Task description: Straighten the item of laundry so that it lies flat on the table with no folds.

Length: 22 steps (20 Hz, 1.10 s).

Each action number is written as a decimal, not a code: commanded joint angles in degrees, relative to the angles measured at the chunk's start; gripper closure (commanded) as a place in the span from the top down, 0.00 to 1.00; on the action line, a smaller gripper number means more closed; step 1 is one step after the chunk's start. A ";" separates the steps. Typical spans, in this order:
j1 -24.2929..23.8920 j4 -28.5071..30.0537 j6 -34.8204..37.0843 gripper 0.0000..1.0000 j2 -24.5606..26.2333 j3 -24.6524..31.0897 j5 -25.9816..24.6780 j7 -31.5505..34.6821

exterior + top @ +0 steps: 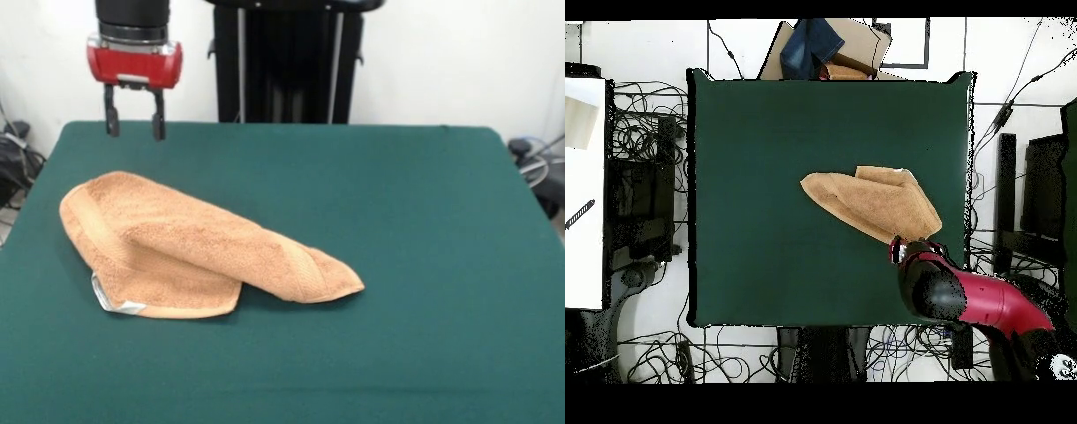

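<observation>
The towel [199,252] is a thick, nubbly terry cloth in a peach-tan colour, and it is lying folded over itself on the table [415,221], which is covered in smooth dark green cloth. One layer is doubled across the other, so the shape tapers to a rounded point on one side and bulges wide on the other. A flatter woven band runs along its edges, and a small white label [113,303] pokes out from under the lower layer at the front corner. The gripper [134,124] hangs in the air above the back edge of the towel's wide end and well clear of it. Its two dark fingers [158,124] stand apart and hold nothing.
</observation>
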 commanded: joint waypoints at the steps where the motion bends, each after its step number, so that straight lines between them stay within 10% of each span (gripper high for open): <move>1: 8.90 -1.19 -2.75 1.00 4.66 -1.01 -2.38 7.31; 14: 14.13 -15.16 -6.52 1.00 16.91 -2.73 -1.71 5.77; 22: 8.86 -19.76 1.67 1.00 19.69 4.45 0.58 -0.56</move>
